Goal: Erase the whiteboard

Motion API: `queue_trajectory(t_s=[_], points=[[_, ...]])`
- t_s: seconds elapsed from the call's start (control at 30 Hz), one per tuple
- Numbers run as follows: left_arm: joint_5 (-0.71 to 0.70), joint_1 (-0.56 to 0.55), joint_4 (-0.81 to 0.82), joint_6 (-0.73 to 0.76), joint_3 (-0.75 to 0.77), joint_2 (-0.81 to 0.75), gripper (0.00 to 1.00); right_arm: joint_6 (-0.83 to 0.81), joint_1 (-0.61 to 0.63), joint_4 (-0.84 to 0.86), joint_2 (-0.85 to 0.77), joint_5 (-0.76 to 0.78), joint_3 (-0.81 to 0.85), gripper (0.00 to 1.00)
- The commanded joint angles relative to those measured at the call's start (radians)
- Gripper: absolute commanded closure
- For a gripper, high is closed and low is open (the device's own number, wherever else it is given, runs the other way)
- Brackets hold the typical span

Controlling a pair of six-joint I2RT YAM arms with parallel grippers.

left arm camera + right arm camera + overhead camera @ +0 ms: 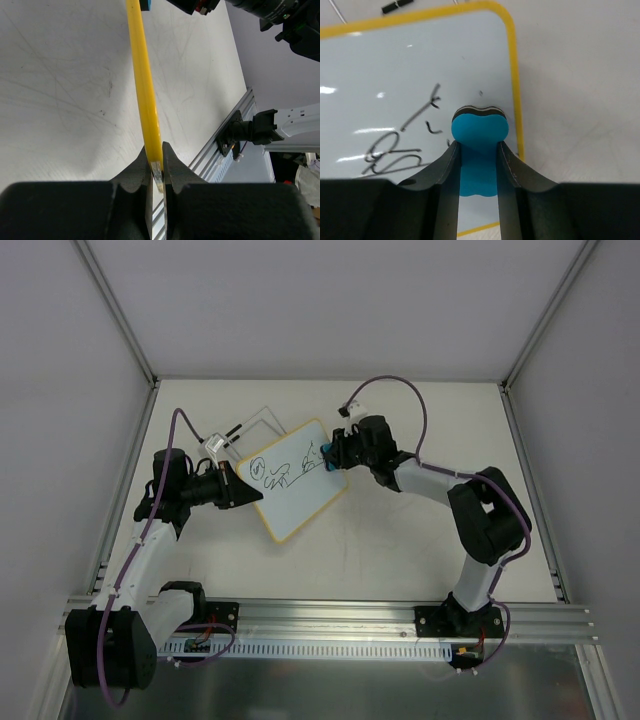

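Observation:
The whiteboard (292, 480) is a white board with a yellow rim and black scribbles, held tilted above the middle of the table. My left gripper (236, 488) is shut on its left edge; in the left wrist view the yellow rim (145, 95) runs edge-on out of the closed left gripper (158, 162). My right gripper (328, 453) is shut on a small blue eraser (479, 131) and holds it on the board near its right rim. Scribbles (395, 152) lie left of the eraser on the whiteboard (395, 75).
A thin wire frame with black tabs (250, 425) lies on the table behind the board. Grey enclosure walls stand at left, right and back. An aluminium rail (330, 615) runs along the near edge.

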Motion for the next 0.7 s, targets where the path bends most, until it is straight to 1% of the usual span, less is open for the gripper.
queue_trajectory(t_s=[0.0, 0.2, 0.33, 0.4, 0.53, 0.67], points=[[0.133, -0.021, 0.073, 0.033, 0.027, -0.008, 1.00, -0.012, 0.045, -0.001, 0.006, -0.044, 0.115, 1.00], [0.130, -0.021, 0.075, 0.035, 0.025, -0.009, 1.00, -0.010, 0.060, -0.003, 0.043, -0.023, 0.223, 1.00], [0.129, -0.021, 0.073, 0.035, 0.024, -0.012, 1.00, -0.001, 0.060, -0.006, 0.056, 0.026, 0.238, 1.00], [0.127, -0.021, 0.073, 0.035, 0.024, -0.012, 1.00, 0.007, 0.054, -0.006, 0.060, 0.054, 0.226, 1.00], [0.127, -0.021, 0.073, 0.035, 0.024, -0.014, 1.00, 0.028, 0.037, -0.006, 0.070, 0.062, 0.171, 1.00], [0.127, -0.021, 0.073, 0.036, 0.024, -0.012, 1.00, 0.047, 0.010, -0.006, 0.080, 0.051, 0.085, 1.00]])
